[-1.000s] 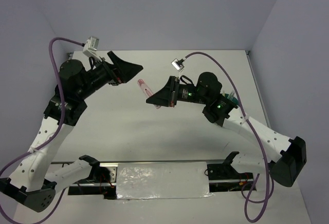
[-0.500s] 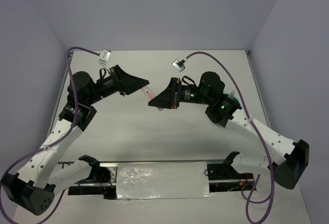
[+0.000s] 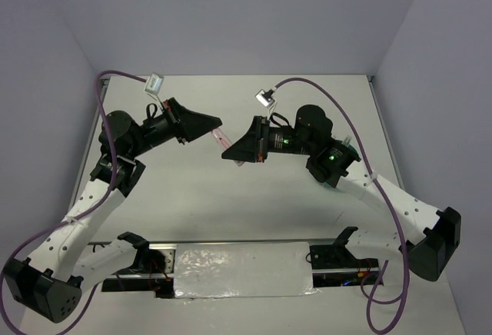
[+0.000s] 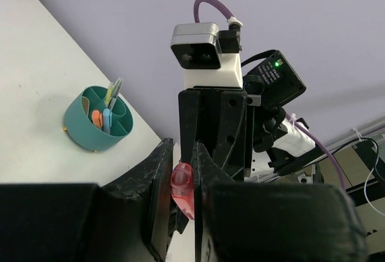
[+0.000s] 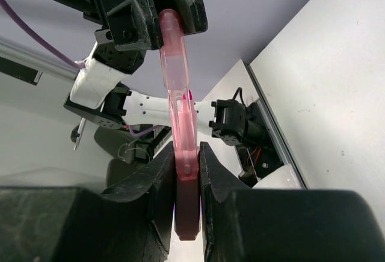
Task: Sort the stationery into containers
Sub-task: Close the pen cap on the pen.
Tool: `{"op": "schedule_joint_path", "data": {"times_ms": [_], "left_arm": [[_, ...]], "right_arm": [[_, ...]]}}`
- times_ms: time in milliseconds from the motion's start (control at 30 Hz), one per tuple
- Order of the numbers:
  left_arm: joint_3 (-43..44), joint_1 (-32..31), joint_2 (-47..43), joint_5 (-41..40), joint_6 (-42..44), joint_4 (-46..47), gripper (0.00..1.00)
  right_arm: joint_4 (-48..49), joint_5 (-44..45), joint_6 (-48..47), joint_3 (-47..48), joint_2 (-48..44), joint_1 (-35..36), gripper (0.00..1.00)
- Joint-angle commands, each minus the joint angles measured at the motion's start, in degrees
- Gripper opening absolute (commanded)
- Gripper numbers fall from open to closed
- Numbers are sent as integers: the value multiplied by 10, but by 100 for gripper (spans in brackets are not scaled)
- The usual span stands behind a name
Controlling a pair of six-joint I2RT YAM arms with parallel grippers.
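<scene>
Right, my left end effector is pinched onto the upper tip of the pink highlighter, which hangs in mid-air over the middle of the bench. Lower down, my right end effector is clamped on the other end. With both ends gripped, I judge that any stray pull from either arm could bend the highlighter or flick it loose. The teal cup sits out at 3 o'clock, mostly hidden behind the right arm and near the side wall, so room there is tight. Toward 6 o'clock there is more room.
</scene>
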Motion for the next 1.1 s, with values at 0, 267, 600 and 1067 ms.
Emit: {"op": "schedule_joint_path", "data": {"times_ms": [0, 267, 600, 1067], "left_arm": [[-3, -1, -6, 18, 9, 16, 0], [-34, -1, 1, 24, -28, 67, 0], [-55, -10, 3, 30, -55, 112, 0], [-128, -163, -27, -35, 6, 39, 0]], "right_arm": [[59, -2, -3, 38, -7, -1, 0], [96, 6, -15, 49, -8, -1, 0], [133, 9, -11, 115, 57, -2, 0], [39, -49, -27, 459, 265, -23, 0]]}}
